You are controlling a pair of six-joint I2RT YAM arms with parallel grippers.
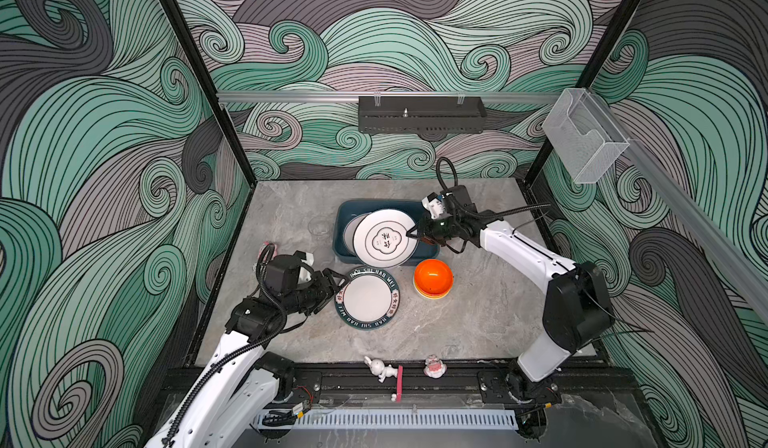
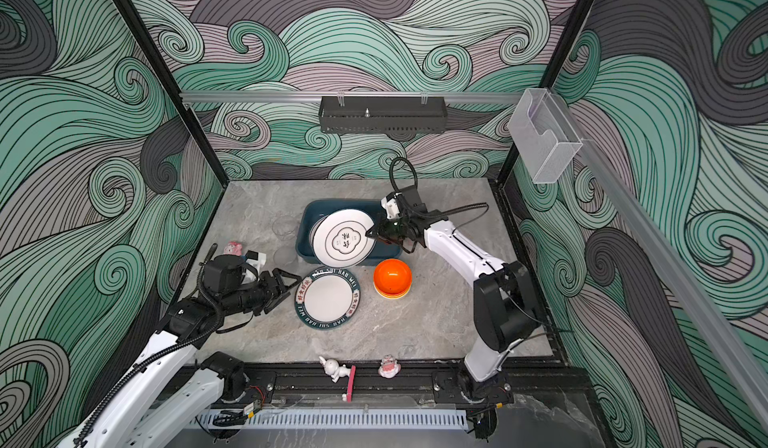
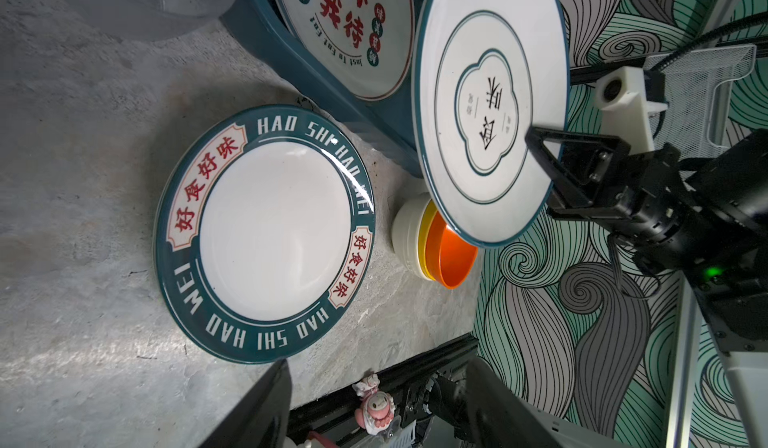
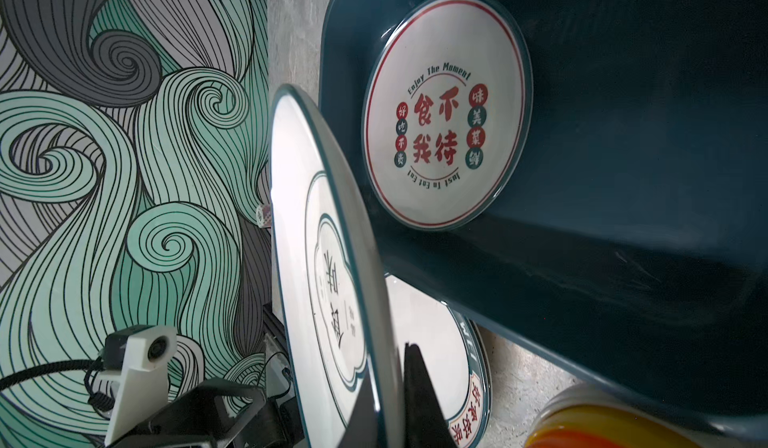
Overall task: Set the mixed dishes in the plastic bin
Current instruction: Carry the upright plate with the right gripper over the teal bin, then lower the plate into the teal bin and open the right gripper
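Nearest the lens: slotted cable duct (image 1: 386, 419), then the rail (image 1: 353, 380) with a white rabbit figurine (image 1: 379, 368) and a pink figurine (image 1: 434, 367) – not task items, both well clear of the work. Right gripper (image 1: 412, 233) was clamped on the right-hand rim of the clover-emblem plate (image 1: 384, 238), plate off the table and tilted. It hung over the middle of the plastic bin (image 1: 338, 234), near edge overhanging the bin's near wall toward the green-rimmed plate (image 1: 368, 298). Red-lettered plate (image 4: 446, 113) already lay flat in the bin's left end, partly under the held one. Key relation: the drop spot lay left of the gripper and further back; as held, the near edge would likely land on the wall, so my read is shift back before lowering, else it tips out. Bin's right half looked bare but the right wrist sat above it. Left gripper (image 1: 338, 288) had jaws apart, nothing between them, just beside the green-rimmed plate's left rim; that plate lay flat on the table (image 1: 478, 321), directly to the gripper's right, so left arm was the nearer one. Stacked bowls (image 1: 433, 277), orange on top, sat right of that plate, near the bin's near wall. Clear glass (image 1: 320, 226) stood left of the bin, apart from it; bare table lay on the plate's near side
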